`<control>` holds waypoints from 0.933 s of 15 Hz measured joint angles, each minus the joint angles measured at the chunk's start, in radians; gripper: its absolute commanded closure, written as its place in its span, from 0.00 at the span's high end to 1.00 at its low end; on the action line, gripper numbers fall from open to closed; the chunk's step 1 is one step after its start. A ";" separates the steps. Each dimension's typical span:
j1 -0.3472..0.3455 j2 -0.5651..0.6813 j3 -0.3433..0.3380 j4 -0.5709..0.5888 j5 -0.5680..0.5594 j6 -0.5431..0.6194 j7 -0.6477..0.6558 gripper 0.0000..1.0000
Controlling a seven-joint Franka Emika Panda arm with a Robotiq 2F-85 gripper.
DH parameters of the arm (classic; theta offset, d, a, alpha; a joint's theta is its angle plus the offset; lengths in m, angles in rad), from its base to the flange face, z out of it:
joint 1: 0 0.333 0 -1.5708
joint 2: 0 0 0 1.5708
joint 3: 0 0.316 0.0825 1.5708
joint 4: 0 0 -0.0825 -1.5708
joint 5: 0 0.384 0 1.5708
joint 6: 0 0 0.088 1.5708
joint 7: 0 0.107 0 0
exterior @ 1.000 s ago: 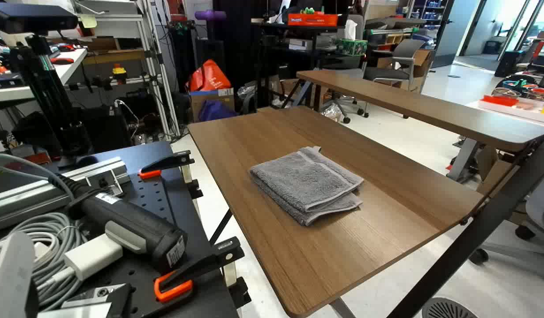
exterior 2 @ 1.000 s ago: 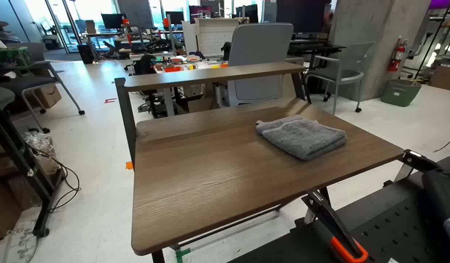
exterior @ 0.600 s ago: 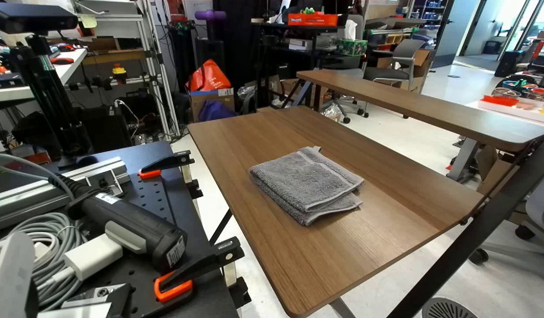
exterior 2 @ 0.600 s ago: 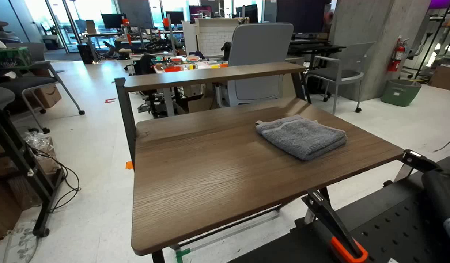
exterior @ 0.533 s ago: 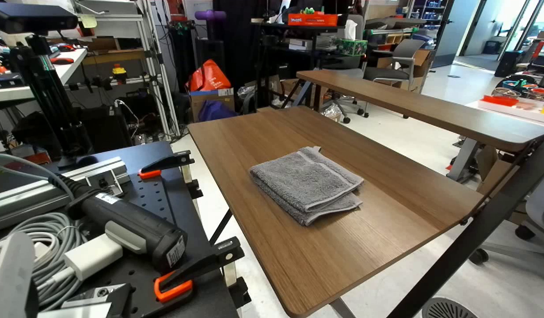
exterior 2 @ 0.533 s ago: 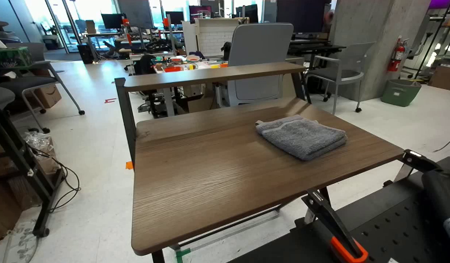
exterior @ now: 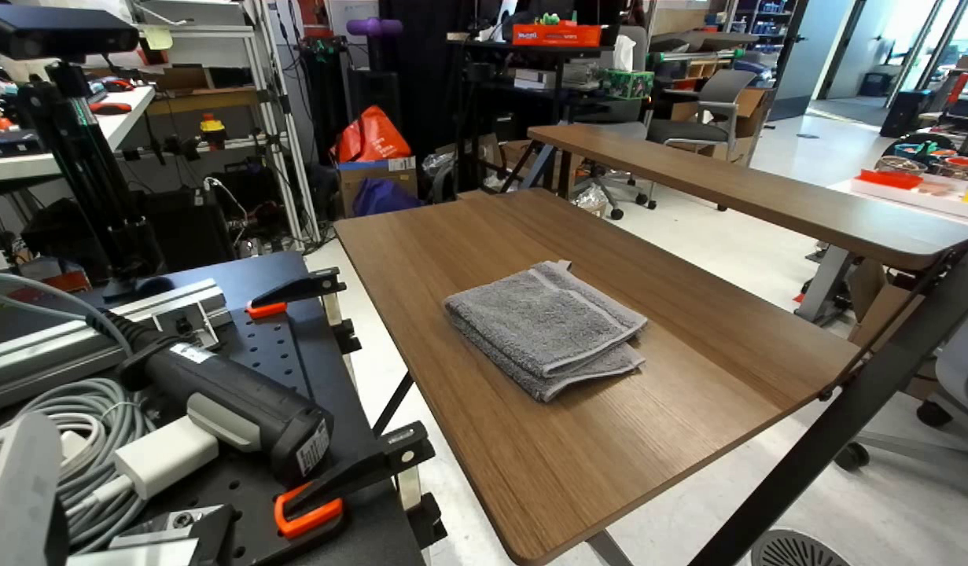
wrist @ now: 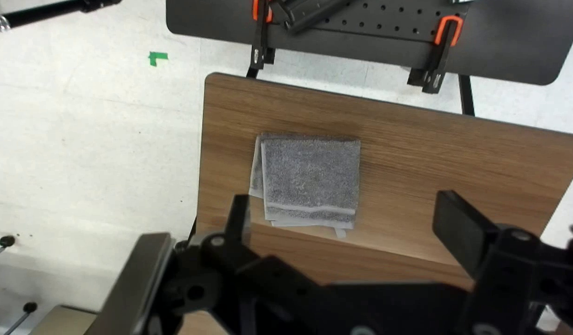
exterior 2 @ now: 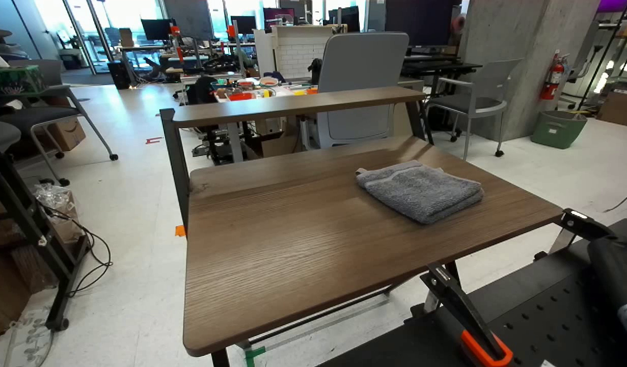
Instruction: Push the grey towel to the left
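The grey towel lies folded and flat on the brown wooden table and shows in both exterior views (exterior: pixel 542 322) (exterior 2: pixel 420 191). It also shows in the wrist view (wrist: pixel 312 174), near the picture's middle, with a small tag at its lower edge. The table also shows in both exterior views (exterior: pixel 452 236) (exterior 2: pixel 272 244) and in the wrist view (wrist: pixel 407 163). My gripper (wrist: pixel 344 197) is open, with nothing between its fingers. It is above the table and apart from the towel. The gripper and arm are out of view in both exterior views.
A raised wooden shelf (exterior: pixel 727 189) (exterior 2: pixel 293 107) runs along one long side of the table. A black bench (wrist: pixel 384 42) with orange-handled clamps (exterior: pixel 307 515) (wrist: pixel 449 30) stands along the opposite side. A black handheld device (exterior: pixel 232 393) and coiled cables (exterior: pixel 82 440) lie on the bench.
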 measured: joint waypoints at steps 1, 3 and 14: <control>-0.001 0.014 -0.017 -0.017 0.000 0.049 -0.010 1.00; -0.008 0.058 -0.042 -0.043 0.000 0.145 -0.027 1.00; 0.053 0.546 -0.107 -0.031 0.246 0.645 -0.298 1.00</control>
